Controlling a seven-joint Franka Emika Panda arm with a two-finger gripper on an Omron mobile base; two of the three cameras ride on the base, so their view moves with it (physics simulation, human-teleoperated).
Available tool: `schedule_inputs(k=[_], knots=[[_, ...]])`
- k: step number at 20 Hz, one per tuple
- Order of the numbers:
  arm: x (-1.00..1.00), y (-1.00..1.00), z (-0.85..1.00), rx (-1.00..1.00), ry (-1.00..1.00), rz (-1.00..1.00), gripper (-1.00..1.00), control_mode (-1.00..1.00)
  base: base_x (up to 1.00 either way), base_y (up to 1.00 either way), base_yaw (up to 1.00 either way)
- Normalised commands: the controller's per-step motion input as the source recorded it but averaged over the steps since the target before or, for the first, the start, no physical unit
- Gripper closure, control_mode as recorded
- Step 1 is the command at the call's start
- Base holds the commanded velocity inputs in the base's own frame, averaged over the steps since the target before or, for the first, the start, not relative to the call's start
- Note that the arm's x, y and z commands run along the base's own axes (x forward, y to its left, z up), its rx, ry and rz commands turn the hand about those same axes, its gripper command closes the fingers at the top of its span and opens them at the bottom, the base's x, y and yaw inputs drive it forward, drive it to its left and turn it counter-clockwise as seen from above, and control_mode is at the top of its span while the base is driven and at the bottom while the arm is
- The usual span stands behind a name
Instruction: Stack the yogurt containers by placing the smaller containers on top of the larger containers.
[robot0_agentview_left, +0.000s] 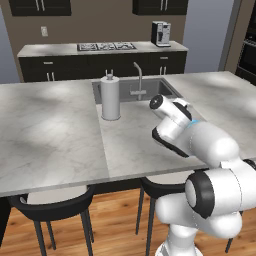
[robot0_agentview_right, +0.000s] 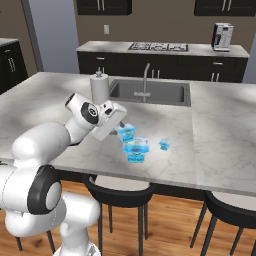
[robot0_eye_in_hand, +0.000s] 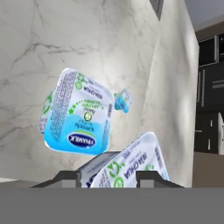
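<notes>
Gripping the smaller yogurt pack, the gripper has its jaws closed on the pack's sides. The pack is boxy, with a glossy white lid printed with green marks. The right base view places this pack at the end of the white arm, above the grey-veined marble counter. Whether it touches the counter cannot be told.

The larger yogurt pack is a teal-blue cube with a whitish top. It stands on the counter just beside the held pack, toward the front edge. The hand view shows its printed lid with rounded corners. A tiny blue yogurt cup stands apart to the right.

In the left base view the arm covers the packs. That view shows the cylindrical white paper-towel roll upright beside the steel sink.
</notes>
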Motion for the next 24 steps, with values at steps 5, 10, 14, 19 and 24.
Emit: schedule_inputs(k=[5,10,14,19,24], knots=[[0.00,-0.07,-0.23,0.00,0.00,0.00,1.00,-1.00,0.00,0.00,0.00],[0.00,0.00,-0.20,0.00,0.00,0.00,1.00,-1.00,0.00,0.00,0.00],[0.00,0.00,-0.12,0.01,-0.02,0.00,1.00,-1.00,0.00,0.00,0.00],[0.02,-0.06,-0.02,0.02,-0.03,0.00,1.00,-1.00,0.00,0.00,0.00],[0.14,-0.15,0.00,0.03,-0.04,0.00,1.00,-1.00,0.00,0.00,0.00]])
